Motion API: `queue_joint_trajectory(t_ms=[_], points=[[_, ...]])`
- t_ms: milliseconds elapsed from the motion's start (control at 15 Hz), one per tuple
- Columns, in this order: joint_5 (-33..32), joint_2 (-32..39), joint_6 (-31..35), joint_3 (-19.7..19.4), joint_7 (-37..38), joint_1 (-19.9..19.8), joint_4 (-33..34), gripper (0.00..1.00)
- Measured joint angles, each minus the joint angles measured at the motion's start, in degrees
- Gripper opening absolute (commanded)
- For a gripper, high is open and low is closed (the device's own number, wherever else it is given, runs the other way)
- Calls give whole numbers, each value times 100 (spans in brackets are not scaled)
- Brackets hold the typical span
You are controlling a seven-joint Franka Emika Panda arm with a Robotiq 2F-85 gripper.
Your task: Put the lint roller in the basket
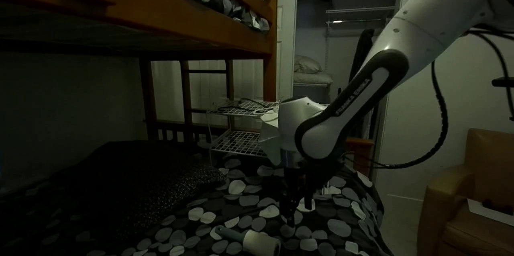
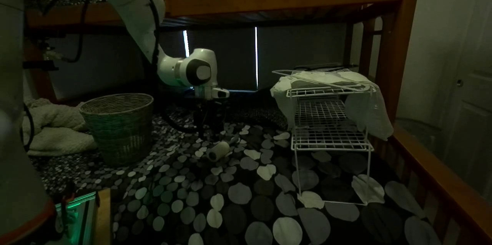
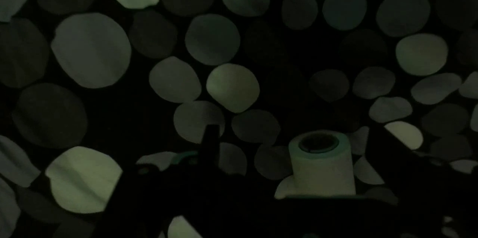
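End effector [image 3: 293, 137]: jaws spread wide, nothing gripped. Lint roller [image 1: 247, 240] near it, lying on its side on the dotted surface [image 2: 238, 199], apart from the jaws as far as both exterior views show; in the wrist view the roller shows off-centre between them. Farther off, the woven basket [image 2: 121, 133] stands upright on the same surface. Step in hand, by my reading: pre-grasp alignment, no lift yet. Next I should centre over the roller, lower, and close across it.
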Motion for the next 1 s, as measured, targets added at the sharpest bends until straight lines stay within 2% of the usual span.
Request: queue_joint_trajectory(t_ms=[133, 333, 733, 800, 867, 1000], points=[[-48, 720, 321, -202, 50, 165, 445, 100], [-48, 1546, 431, -445, 50, 441, 1206, 100], [-41, 2454, 427, -532, 18, 909, 2209, 100], [-41, 2536, 416, -542, 17, 962, 2305, 79], [-41, 2609, 395, -567, 14, 1009, 2384, 75], [-42, 2736, 350, -646, -3, 1081, 2489, 58]])
